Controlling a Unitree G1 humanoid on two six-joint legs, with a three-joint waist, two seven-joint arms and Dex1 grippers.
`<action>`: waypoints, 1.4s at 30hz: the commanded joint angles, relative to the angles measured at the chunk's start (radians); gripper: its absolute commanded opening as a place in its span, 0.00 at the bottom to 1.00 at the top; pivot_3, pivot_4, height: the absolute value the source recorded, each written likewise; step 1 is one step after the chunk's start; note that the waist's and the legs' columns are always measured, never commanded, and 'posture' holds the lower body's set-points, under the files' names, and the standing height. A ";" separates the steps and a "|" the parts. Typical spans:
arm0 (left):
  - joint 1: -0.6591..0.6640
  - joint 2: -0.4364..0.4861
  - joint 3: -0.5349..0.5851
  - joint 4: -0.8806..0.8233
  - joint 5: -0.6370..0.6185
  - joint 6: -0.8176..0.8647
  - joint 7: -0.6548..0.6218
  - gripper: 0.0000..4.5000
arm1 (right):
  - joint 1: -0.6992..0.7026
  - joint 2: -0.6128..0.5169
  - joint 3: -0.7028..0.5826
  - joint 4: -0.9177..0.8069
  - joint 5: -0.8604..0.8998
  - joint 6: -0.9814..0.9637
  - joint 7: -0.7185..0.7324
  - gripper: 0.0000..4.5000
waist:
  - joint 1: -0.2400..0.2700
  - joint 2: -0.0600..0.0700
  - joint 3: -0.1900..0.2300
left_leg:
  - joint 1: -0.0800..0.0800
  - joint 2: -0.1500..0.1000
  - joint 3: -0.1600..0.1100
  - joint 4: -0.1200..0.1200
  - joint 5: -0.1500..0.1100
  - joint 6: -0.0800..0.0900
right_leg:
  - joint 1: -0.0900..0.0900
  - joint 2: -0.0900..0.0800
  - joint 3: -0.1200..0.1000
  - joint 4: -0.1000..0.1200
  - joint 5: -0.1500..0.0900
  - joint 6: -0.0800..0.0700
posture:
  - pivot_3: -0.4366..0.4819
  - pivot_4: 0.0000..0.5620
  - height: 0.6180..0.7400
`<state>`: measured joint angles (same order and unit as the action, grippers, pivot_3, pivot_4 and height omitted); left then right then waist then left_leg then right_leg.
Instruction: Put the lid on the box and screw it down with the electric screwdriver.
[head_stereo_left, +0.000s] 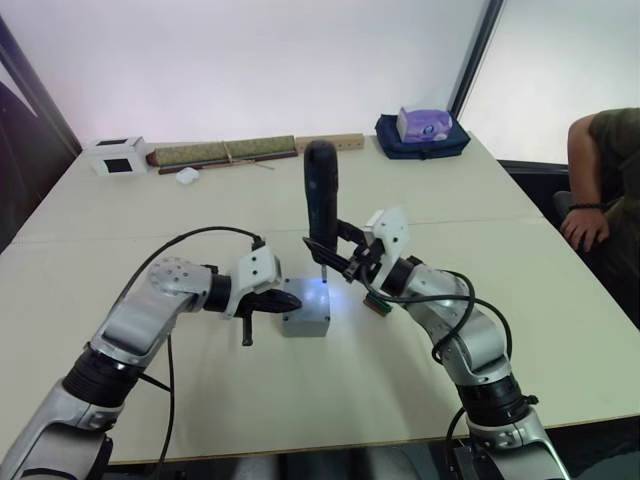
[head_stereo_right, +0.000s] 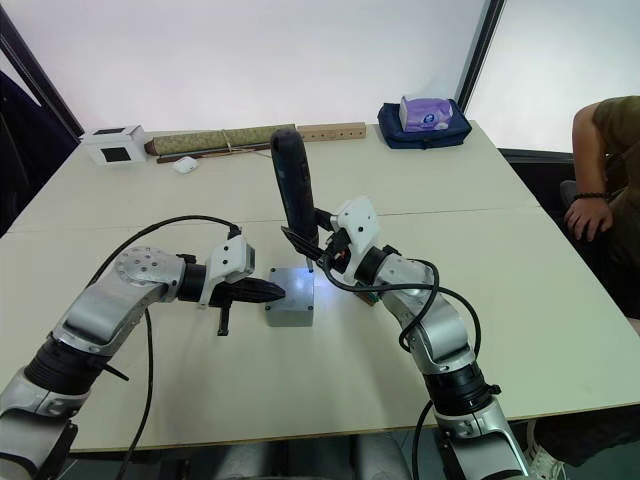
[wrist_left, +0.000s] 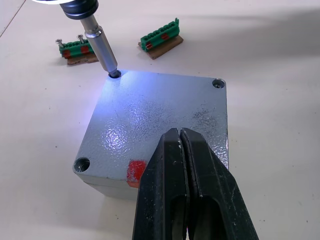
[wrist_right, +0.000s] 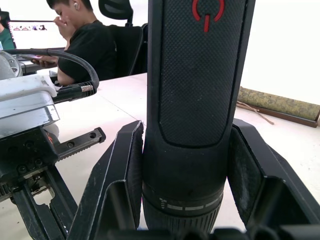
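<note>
The grey lid (wrist_left: 150, 115), with a red mark at one edge, sits closed on the box (head_stereo_left: 308, 312) at the table's middle. My left gripper (wrist_left: 180, 132) is shut, and its joined tips rest on the lid's top from the left side. The black electric screwdriver (head_stereo_left: 321, 195) stands upright in my right gripper (head_stereo_left: 335, 255), which is shut on its lower body. The metal bit (wrist_left: 102, 47) sits in the lid's far corner screw hole, and the tool's light shines blue-white over that corner. Two other corner holes show.
Two green terminal blocks (wrist_left: 75, 49) (wrist_left: 160, 42) lie just to the right of the box. A white carton (head_stereo_left: 117, 155), a long bar (head_stereo_left: 225, 152) and a blue bag (head_stereo_left: 422, 132) line the far edge. A person (head_stereo_left: 605, 190) sits at the right side.
</note>
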<state>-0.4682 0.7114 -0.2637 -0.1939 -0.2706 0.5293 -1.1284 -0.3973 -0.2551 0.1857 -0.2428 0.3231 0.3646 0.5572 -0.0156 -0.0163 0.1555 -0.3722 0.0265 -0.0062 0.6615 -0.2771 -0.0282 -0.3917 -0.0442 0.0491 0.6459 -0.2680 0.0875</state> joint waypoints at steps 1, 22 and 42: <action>0.019 0.003 -0.030 0.027 0.029 0.002 0.002 0.00 | 0.047 -0.023 0.000 0.054 -0.013 0.068 -0.003 0.38 | 0.000 0.000 0.000 | 0.000 0.000 0.000 0.000 0.000 0.000 | 0.000 0.000 0.000 0.000 0.000 0.000 | 0.48 0.27 1.00; -0.027 0.019 0.136 -0.177 -0.201 0.081 -0.049 0.00 | -0.387 -0.438 -0.331 -0.072 0.450 1.030 -0.377 0.38 | -0.003 0.006 0.018 | -0.036 -0.001 0.001 -0.003 0.000 0.001 | -0.038 0.000 0.000 0.002 0.004 0.004 | 0.48 0.27 1.00; -0.037 0.033 0.198 -0.284 -0.346 0.149 0.021 0.00 | -0.380 -0.471 -0.149 0.287 0.288 1.240 -0.272 0.38 | -0.003 0.003 0.025 | -0.037 0.000 0.000 0.001 -0.001 0.002 | -0.038 0.002 0.000 0.002 0.004 0.004 | 0.48 0.27 1.00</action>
<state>-0.5047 0.7355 -0.1003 -0.4427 -0.5987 0.6766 -1.1151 -0.7697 -0.7318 0.0330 0.0351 0.6292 1.6069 0.2777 -0.0189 -0.0130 0.1809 -0.4092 0.0264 -0.0060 0.6626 -0.2780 -0.0261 -0.4291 -0.0418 0.0493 0.6477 -0.2642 0.0919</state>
